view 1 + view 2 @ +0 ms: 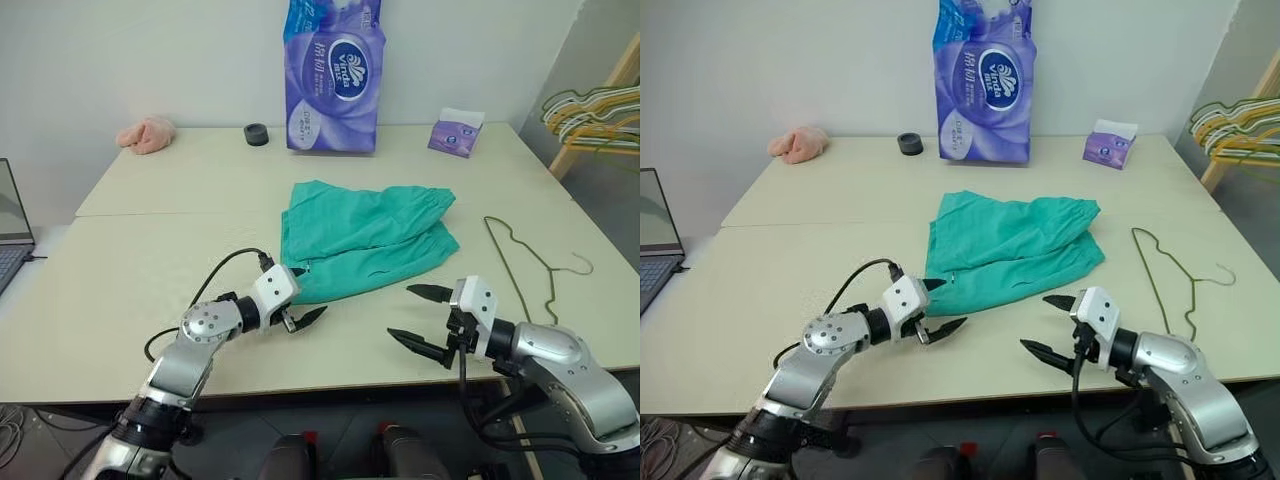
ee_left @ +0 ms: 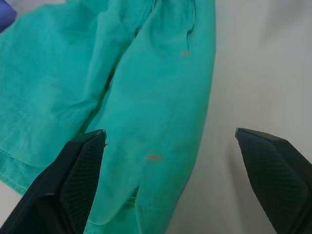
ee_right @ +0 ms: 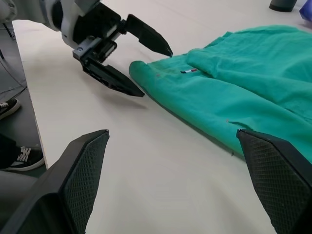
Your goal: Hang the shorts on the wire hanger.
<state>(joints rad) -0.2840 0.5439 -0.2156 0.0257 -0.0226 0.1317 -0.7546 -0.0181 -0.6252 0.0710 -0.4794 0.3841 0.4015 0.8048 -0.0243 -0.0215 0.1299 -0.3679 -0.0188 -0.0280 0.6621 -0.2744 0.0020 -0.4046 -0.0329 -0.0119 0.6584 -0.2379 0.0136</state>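
Across the pale table (image 1: 150, 250) the shorts (image 1: 365, 240) lie flat and rumpled near the middle, with the wire hanger (image 1: 530, 262) lying flat to their right, apart from them. My left gripper (image 1: 300, 300) hangs at the shorts' near left corner, jaws spread wide and empty. My right gripper (image 1: 420, 315) hovers just off the near edge of the shorts, equally wide and holding nothing.

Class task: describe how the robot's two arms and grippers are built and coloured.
Both arms have rounded silver-grey metal shells with black joints. Each wrist carries a white block with small dark dots. The left gripper and right gripper each have two pointed black fingers with cross-hatched inner pads. Black cables loop beside both forearms.
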